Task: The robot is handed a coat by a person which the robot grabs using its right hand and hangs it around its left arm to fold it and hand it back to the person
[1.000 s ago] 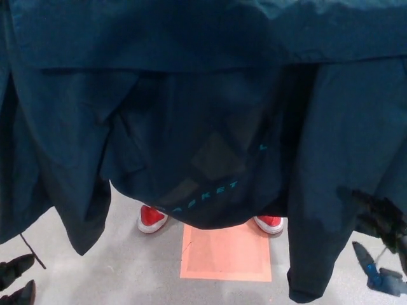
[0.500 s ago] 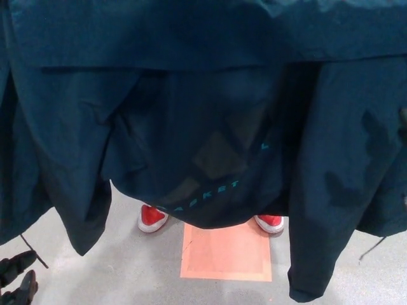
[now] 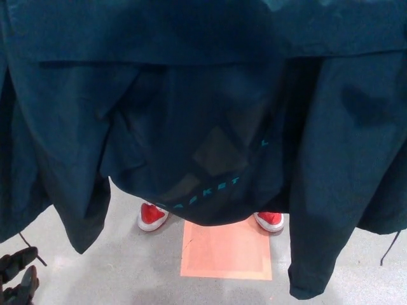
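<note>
A dark teal coat [image 3: 203, 114] fills most of the head view. It is spread wide and hangs lengthwise straight down, with hem and sleeves dangling above the floor. The robot's left hand [image 3: 18, 283] sits low in the bottom-left corner, below the coat's edge and apart from it, fingers spread and holding nothing. The right hand is out of view, so its state cannot be told. Beneath the hem, a person's red shoes [image 3: 152, 216] stand on grey floor [image 3: 95, 273] at the edge of an orange square [image 3: 226, 251].
</note>
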### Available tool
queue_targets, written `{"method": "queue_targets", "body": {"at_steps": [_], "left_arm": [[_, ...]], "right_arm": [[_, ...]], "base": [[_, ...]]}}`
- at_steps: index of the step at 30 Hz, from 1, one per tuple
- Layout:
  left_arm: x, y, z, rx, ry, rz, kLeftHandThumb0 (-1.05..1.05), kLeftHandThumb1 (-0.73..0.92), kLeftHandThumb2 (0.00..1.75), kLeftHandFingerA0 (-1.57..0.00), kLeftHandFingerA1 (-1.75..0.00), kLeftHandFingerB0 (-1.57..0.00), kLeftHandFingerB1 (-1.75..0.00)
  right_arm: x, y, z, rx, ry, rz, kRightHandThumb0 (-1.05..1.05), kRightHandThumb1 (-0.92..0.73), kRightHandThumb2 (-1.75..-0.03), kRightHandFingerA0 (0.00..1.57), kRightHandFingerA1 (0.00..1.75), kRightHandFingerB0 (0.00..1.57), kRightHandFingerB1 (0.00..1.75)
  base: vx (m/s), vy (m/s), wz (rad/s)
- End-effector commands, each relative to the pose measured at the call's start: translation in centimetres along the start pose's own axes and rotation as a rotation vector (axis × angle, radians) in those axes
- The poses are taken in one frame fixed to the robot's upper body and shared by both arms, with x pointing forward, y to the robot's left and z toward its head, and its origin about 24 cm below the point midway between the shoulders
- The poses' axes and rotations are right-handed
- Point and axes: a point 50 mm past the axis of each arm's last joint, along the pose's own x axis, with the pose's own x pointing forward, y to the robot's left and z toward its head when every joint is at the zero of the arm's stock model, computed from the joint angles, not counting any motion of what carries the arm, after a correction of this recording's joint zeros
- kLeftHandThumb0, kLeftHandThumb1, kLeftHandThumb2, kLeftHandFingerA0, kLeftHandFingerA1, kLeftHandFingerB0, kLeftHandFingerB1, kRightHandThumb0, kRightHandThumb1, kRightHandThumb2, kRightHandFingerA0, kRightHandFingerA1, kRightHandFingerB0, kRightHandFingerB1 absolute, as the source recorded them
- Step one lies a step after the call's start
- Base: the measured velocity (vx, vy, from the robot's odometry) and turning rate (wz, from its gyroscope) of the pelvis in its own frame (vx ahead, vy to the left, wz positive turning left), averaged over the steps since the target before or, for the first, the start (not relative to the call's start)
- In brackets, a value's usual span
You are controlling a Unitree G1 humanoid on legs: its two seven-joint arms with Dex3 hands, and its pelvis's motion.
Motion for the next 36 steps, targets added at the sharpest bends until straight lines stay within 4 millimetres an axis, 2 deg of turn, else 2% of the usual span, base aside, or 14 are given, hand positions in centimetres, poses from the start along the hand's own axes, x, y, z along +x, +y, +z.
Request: {"method": "queue_targets", "body": {"at_steps": [1, 5, 6, 7, 11, 13, 14, 17, 20, 23, 24, 27, 28, 36], "left_arm": [[-0.1, 1.3, 0.6, 0.013, 0.004, 0.035, -0.67, 0.73, 1.04, -0.02, -0.43, -0.04, -0.39], [-0.2, 1.4, 0.4, 0.007, 0.004, 0.034, -0.70, 0.73, 1.01, -0.04, -0.43, 0.00, -0.39], [-0.3, 1.4, 0.4, 0.006, 0.005, 0.033, -0.69, 0.70, 1.01, -0.08, -0.45, -0.02, -0.41], [-0.4, 1.5, 0.4, 0.015, 0.007, 0.025, -0.69, 0.72, 1.04, -0.05, -0.44, -0.02, -0.39], [-0.4, 1.5, 0.4, 0.011, 0.002, 0.026, -0.71, 0.70, 1.04, -0.04, -0.43, -0.03, -0.37], [-0.3, 1.4, 0.4, -0.001, 0.005, 0.027, -0.70, 0.69, 1.03, -0.03, -0.41, -0.03, -0.36], [-0.3, 1.4, 0.3, -0.022, 0.006, 0.033, -0.70, 0.69, 1.01, -0.04, -0.43, -0.02, -0.38], [-0.3, 1.4, 0.2, -0.034, 0.007, 0.031, -0.67, 0.68, 1.01, -0.06, -0.46, -0.01, -0.38], [-0.5, 1.3, 0.0, -0.041, 0.003, 0.021, -0.72, 0.68, 1.00, -0.08, -0.46, 0.00, -0.38], [-0.4, 1.2, 0.0, -0.053, -0.003, 0.018, -0.65, 0.67, 1.00, -0.08, -0.46, 0.00, -0.39], [-0.4, 1.1, 0.0, -0.060, -0.004, 0.017, -0.64, 0.88, 0.67, -0.14, -0.33, -0.10, -0.25], [-0.4, 1.1, 0.1, -0.039, -0.004, 0.017, -0.66, 0.89, 0.66, -0.15, -0.34, -0.10, -0.28], [-0.4, 1.2, 0.1, -0.035, -0.003, 0.014, -0.70, 0.68, 1.00, -0.08, -0.46, 0.00, -0.38], [-0.4, 1.1, 0.2, -0.016, -0.007, -0.003, -0.70, 0.70, 1.03, -0.04, -0.44, -0.03, -0.36]], "right_arm": [[10.1, -1.7, 7.0, -0.306, -0.027, 0.418, -0.84, -0.65, -1.05, 0.00, 0.24, 0.00, 0.15], [12.3, -0.9, 5.0, -0.352, 0.107, 0.500, -0.84, -0.65, -1.03, 0.00, 0.24, 0.00, 0.15], [12.5, -0.8, 4.8, -0.363, 0.127, 0.511, -0.76, -0.62, -0.90, 0.07, 0.36, 0.02, 0.22], [13.8, 0.0, 3.4, -0.396, 0.214, 0.572, -0.88, -0.65, -1.04, 0.00, 0.20, 0.00, 0.11], [15.3, 1.6, 1.1, -0.449, 0.332, 0.680, -0.90, -0.67, -1.06, 0.00, 0.23, 0.00, 0.10], [15.9, 2.5, 0.1, -0.382, 0.392, 0.730, -0.85, -0.61, -0.82, 0.00, 0.20, 0.00, 0.11], [16.1, 3.1, -0.4, -0.365, 0.408, 0.763, -0.84, -0.64, -1.02, 0.00, 0.22, 0.00, 0.14], [16.5, 4.4, -1.3, -0.377, 0.446, 0.835, -0.87, -0.62, -1.02, 0.04, 0.41, 0.02, 0.13], [16.8, 6.1, -2.0, -0.416, 0.491, 0.925, -0.87, -0.59, -1.02, 0.03, 0.39, 0.02, 0.13], [17.3, 6.9, -2.2, -0.368, 0.535, 1.007, -1.00, -0.65, -0.99, 0.04, 0.03, 0.13, 0.10], [17.4, 7.1, -2.4, -0.308, 0.570, 1.027, -0.99, -0.62, -0.97, 0.00, 0.01, 0.03, 0.01], [17.7, 7.5, -2.5, -0.275, 0.601, 1.078, -0.97, -0.62, -0.97, 0.00, 0.02, 0.00, 0.00], [17.7, 7.7, -2.7, -0.254, 0.613, 1.099, -0.97, -0.63, -0.97, 0.00, 0.07, 0.00, 0.01], [17.9, 8.4, -3.3, -0.129, 0.684, 1.143, -0.95, -0.59, -0.95, 0.00, 0.03, 0.00, 0.01]], "base": [[0.00, 0.000, 0.00], [0.00, 0.000, 0.00], [0.00, 0.000, 0.00], [0.00, 0.000, 0.00], [0.00, 0.000, 0.00], [0.00, 0.000, 0.00], [0.00, 0.000, 0.00], [0.00, 0.000, 0.00], [0.00, 0.000, 0.00], [0.00, 0.000, 0.00], [0.00, 0.000, 0.00], [0.00, 0.000, 0.00], [0.00, 0.000, 0.00], [0.00, 0.000, 0.00]]}}
